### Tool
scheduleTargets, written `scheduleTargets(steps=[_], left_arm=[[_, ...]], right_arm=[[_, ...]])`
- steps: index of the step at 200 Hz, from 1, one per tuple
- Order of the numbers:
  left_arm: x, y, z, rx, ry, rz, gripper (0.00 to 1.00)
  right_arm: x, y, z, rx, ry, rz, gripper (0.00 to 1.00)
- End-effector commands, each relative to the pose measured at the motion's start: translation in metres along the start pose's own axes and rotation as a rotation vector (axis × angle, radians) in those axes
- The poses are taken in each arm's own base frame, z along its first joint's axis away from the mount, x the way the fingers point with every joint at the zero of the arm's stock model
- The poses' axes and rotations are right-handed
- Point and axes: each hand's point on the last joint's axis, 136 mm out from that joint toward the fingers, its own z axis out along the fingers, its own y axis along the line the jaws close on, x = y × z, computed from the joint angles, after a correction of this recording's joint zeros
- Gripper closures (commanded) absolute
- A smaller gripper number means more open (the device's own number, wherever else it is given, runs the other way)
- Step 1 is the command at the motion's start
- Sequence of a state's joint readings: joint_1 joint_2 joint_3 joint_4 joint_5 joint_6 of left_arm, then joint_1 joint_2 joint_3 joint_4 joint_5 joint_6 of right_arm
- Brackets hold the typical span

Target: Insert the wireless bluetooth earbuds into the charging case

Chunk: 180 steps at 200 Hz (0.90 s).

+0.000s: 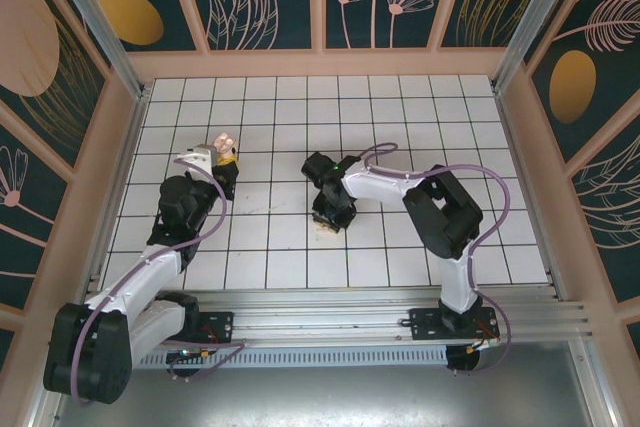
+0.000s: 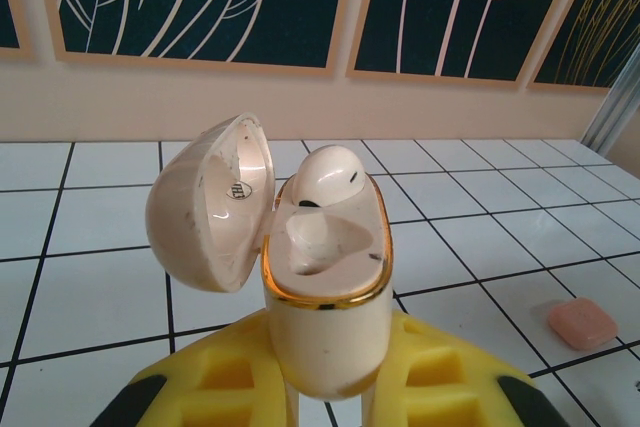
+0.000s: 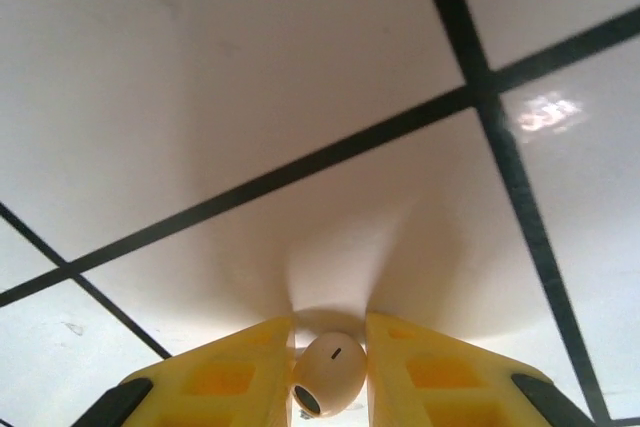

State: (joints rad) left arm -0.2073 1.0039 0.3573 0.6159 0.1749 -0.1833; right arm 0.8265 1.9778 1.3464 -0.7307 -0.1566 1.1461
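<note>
My left gripper (image 2: 325,372) is shut on the lower body of a cream charging case (image 2: 335,307) with a gold rim, held upright above the tiles. Its lid (image 2: 210,202) hangs open to the left. One cream earbud (image 2: 327,175) sits in the far slot; the near slot (image 2: 315,237) is empty. From above, the case (image 1: 224,142) is at the left gripper (image 1: 222,155), left of centre. My right gripper (image 3: 330,325) points down at the tiled floor, and its yellow fingers (image 3: 240,367) press on both sides of a second cream earbud (image 3: 328,375). That gripper (image 1: 330,217) is mid-table.
A small salmon-pink rounded object (image 2: 582,322) lies on a tile to the right of the held case. The white tiled floor (image 1: 400,117) is fenced by pinkish walls (image 1: 320,62) on three sides. The arm bases stand along the near rail (image 1: 330,317).
</note>
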Motion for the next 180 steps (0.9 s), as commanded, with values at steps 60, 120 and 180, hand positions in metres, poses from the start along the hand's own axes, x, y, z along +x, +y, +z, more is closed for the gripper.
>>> scheduleTargets(steps=[60, 120, 180], left_arm=[[-0.014, -0.002, 0.000, 0.009, -0.029, 0.025, 0.95], [-0.016, -0.004, 0.000, 0.017, -0.031, 0.026, 0.95], [-0.017, -0.004, -0.001, 0.016, -0.031, 0.028, 0.95]], right_arm=[[-0.005, -0.039, -0.008, 0.168, 0.048, -0.543, 0.76], [-0.012, -0.055, -0.003, 0.302, 0.093, -0.873, 0.76], [-0.020, -0.030, -0.011, 0.250, 0.041, -0.887, 0.62]])
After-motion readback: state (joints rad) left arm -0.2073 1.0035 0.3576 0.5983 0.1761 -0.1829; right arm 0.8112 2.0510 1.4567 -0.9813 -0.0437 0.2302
